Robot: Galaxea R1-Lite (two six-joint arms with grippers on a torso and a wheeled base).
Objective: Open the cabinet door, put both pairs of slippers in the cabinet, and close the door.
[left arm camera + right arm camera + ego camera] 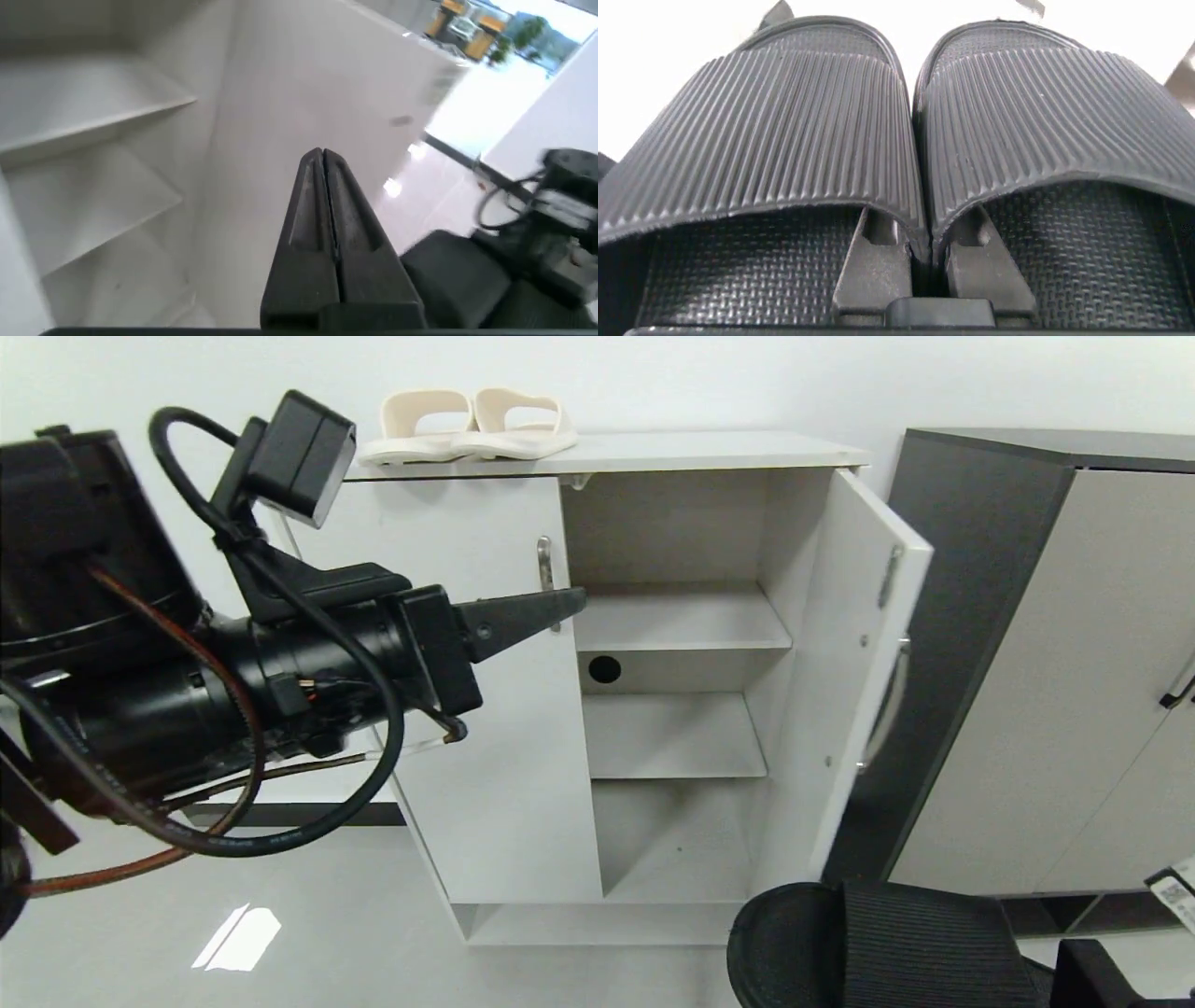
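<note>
Right door (845,644) open, shelves ready; right gripper (924,257) clamped on both black slippers' (878,943) inner edges, one carry; left gripper (553,607), jaws together, near left; white slippers (467,425) on top.

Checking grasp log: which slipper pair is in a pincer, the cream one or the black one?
The black ribbed pair, clamped side by side in the right pincer. The cream pair lies free on the cabinet top.
</note>
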